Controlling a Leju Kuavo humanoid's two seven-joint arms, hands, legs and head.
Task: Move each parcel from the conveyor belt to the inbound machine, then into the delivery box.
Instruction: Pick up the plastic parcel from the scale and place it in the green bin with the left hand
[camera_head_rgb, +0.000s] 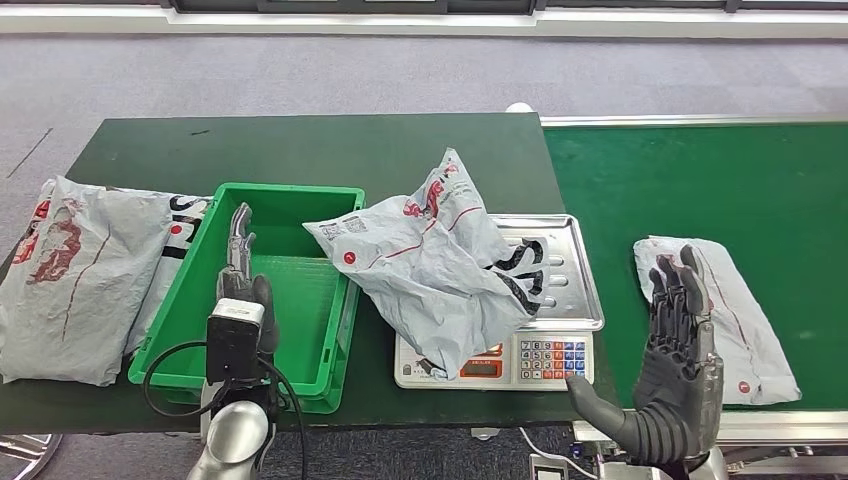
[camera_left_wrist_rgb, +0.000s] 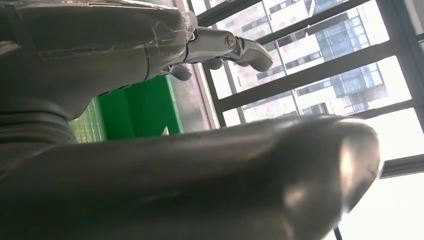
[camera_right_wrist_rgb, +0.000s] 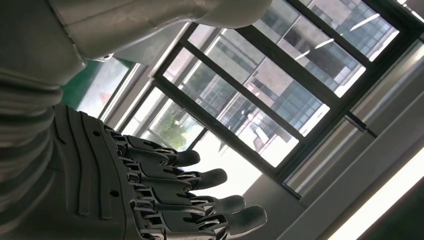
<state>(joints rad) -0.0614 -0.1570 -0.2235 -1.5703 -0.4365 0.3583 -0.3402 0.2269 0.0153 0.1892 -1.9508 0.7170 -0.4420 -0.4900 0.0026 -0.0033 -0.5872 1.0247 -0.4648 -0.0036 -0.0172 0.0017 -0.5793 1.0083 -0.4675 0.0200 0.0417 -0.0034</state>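
The right hand (camera_head_rgb: 678, 370) is raised with its fingers (camera_head_rgb: 668, 290) spread wide and empty, in front of a flat grey parcel (camera_head_rgb: 735, 320) on the green belt (camera_head_rgb: 700, 180). The left hand (camera_head_rgb: 240, 275), fingers straight and empty, hangs over the green box (camera_head_rgb: 290, 200). A crumpled parcel (camera_head_rgb: 430, 265) rests on the scale (camera_head_rgb: 575, 290); another parcel (camera_head_rgb: 80, 275) lies on the desk (camera_head_rgb: 330, 145).

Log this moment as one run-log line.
left robot hand: open, over green box | right robot hand: open, raised near belt parcel | crumpled parcel: on scale | stage: scale parcel not yet boxed
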